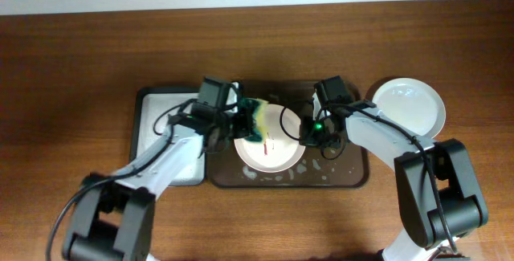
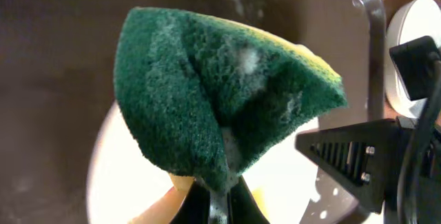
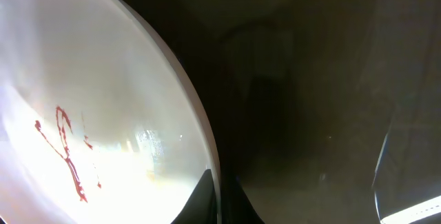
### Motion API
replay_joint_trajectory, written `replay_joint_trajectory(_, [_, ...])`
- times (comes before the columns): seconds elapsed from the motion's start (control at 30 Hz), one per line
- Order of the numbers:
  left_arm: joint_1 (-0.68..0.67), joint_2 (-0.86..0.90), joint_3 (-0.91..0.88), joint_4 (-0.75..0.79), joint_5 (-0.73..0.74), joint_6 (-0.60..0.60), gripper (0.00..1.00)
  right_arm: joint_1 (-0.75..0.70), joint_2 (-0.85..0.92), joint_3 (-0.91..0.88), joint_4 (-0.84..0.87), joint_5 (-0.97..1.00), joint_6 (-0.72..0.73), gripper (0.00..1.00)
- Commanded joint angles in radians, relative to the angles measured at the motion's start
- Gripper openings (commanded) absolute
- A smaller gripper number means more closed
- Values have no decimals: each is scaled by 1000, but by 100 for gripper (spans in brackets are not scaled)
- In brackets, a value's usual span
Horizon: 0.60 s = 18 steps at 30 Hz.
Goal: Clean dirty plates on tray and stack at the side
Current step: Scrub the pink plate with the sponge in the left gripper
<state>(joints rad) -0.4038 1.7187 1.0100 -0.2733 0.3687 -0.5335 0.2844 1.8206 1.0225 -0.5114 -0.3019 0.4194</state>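
**Sponge held at one rim of the smeared plate, the other rim pinched**

The large dark brown rectangular tray (image 1: 357, 177) with a low rim holds one round cream-white plate (image 1: 277, 155). The plate bears a thin red squiggle (image 3: 65, 151) near its centre, and flecks of white foam (image 1: 325, 169) lie on the tray floor around it. A second round white plate (image 1: 409, 104), with no smear showing, lies on the wooden bench (image 1: 80, 68) beyond the right fingers, just outside the tray's rim. Behind the left fingers sits a smaller black tray (image 1: 140, 132) with a white inside.

The smeared plate sits close to the tray rim on the left fingers' side. On the right fingers' side a strip of bare tray floor stays open.

The left fingers (image 2: 220, 207) are closed on a folded green-and-yellow foam sponge (image 2: 220, 93), held over the plate's near rim. Whether the sponge touches the plate cannot be told. The right fingers (image 3: 220, 200) are clamped on the opposite rim, one inside and one outside. Both forearms angle inward across the bench, with the wrists over the tray.
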Motion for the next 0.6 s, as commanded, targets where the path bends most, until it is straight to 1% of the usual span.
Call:
replay_joint_trajectory(0.0, [-43,54,16,45,32,-103,0,5,16,-14,0,-2,8,4])
replay_joint_trajectory(0.17, [-87,104,16,82,28,-172,0,5,16,-14,-5,-2,8,4])
replay_joint_trajectory(0.37, [-138,157,16,118,27,-182,0,5,16,-14,-5,-2,8,4])
replay_joint_trajectory(0.4, [-145,165,16,123,10,-181,0,5,16,-14,-5,-2,8,4])
replay_joint_trajectory(0.43, [-151,173,16,109,-40,-181,0,5,16,-14,-8,-2,8,4])
replay_joint_trajectory(0.57, [-145,174,16,29,-186,-181,0,4,16,-15,-13,-2,8,4])
